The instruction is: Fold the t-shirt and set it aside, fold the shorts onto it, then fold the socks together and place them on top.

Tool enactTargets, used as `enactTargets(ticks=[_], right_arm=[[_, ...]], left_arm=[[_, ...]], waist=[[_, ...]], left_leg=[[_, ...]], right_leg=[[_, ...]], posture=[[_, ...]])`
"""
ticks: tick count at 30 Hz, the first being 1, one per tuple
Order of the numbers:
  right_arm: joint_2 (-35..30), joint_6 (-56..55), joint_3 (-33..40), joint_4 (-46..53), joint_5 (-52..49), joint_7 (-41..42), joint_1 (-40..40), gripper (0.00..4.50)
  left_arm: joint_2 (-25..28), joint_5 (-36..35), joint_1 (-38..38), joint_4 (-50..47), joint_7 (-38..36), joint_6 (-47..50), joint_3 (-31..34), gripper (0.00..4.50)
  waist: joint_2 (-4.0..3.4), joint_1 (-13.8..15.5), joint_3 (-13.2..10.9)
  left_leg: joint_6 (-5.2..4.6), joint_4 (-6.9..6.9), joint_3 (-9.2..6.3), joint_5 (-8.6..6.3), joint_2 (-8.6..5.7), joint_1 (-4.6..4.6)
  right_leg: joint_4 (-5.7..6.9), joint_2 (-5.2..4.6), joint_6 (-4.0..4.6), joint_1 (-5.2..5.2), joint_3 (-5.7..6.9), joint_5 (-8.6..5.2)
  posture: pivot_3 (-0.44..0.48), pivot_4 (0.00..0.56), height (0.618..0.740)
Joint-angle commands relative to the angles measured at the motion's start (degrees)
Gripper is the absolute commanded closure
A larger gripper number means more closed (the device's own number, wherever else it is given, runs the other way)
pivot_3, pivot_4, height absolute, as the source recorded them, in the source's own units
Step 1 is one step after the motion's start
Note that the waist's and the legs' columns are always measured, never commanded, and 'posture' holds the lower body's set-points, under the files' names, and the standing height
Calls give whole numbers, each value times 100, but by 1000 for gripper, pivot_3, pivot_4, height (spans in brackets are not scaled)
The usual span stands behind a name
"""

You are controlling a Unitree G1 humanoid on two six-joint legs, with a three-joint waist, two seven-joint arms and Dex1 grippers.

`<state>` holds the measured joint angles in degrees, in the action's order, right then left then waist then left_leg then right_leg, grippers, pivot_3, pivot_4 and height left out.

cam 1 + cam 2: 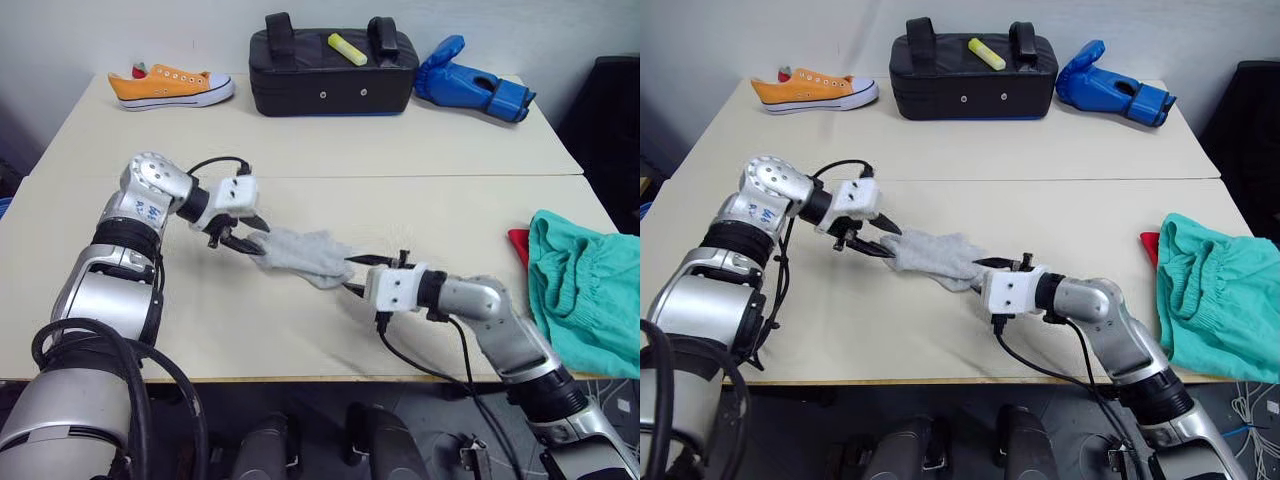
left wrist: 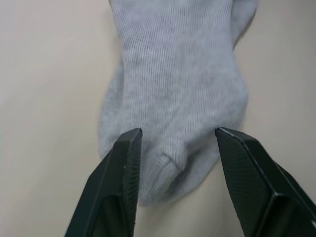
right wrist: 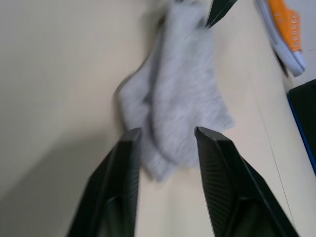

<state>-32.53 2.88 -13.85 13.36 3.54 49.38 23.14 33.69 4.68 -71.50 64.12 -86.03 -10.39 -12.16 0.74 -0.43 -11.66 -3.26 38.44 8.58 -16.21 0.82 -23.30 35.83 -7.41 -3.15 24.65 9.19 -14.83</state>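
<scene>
My left claw (image 1: 243, 238) sits at one end of the socks (image 1: 300, 255), its two black fingers spread apart with the grey cloth lying between them — not pinched, as my left wrist view makes plain. My right claw (image 1: 358, 278) is at the other end of the same bundle, fingers likewise parted on either side of the sock's edge. The socks lie crumpled on the table (image 1: 300, 170), near its middle, stretched between my two claws. The shorts (image 1: 580, 290) are heaped at the table's right edge, well apart from the socks, and a sliver of the t-shirt (image 1: 518, 243) peeks out from under them. Along the far side of the table stand an orange sneaker (image 1: 170, 85), a black bag (image 1: 330, 65) and a blue glove (image 1: 472, 80).
</scene>
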Motion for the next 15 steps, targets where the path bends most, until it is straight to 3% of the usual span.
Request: enactTargets(ticks=[1,4,8,10,15], right_arm=[[103,1075,402,439,-974,225,189,2543],[386,1572,294,83,-1075,94,644,3140],[870,1758,-108,-696,-779,-121,1234,4496],[1177,1793,-285,-1264,-620,-277,1575,4500],[1538,1309,-782,-2704,18,-458,2218,4500]], left_arm=[[136,-657,-107,-821,-558,1146,454,2158],[145,-762,403,-1675,-219,1804,441,2738],[99,-626,1107,-2591,387,2376,321,4084],[85,-608,1458,-3099,589,2816,255,4451],[193,-351,2104,-3858,1122,3183,13,4451]], waist=[[2,0,-1],[1,-23,-1],[-1,-119,0],[0,-135,0],[0,-136,0]], left_leg=[[-4,7,-6,-2,1,0],[-10,24,-9,-7,1,1],[-10,30,-8,-8,4,6],[-8,31,-8,-7,3,-1],[-8,34,-2,-6,3,-5]], right_leg=[[1,-2,0,-4,2,0],[10,-5,0,-10,2,0],[21,-4,0,-12,-1,0],[24,-2,0,-7,-1,0],[25,-1,0,-1,-4,0]], posture=[[0,150,740],[0,150,740],[0,150,740],[0,150,740],[0,150,740]])
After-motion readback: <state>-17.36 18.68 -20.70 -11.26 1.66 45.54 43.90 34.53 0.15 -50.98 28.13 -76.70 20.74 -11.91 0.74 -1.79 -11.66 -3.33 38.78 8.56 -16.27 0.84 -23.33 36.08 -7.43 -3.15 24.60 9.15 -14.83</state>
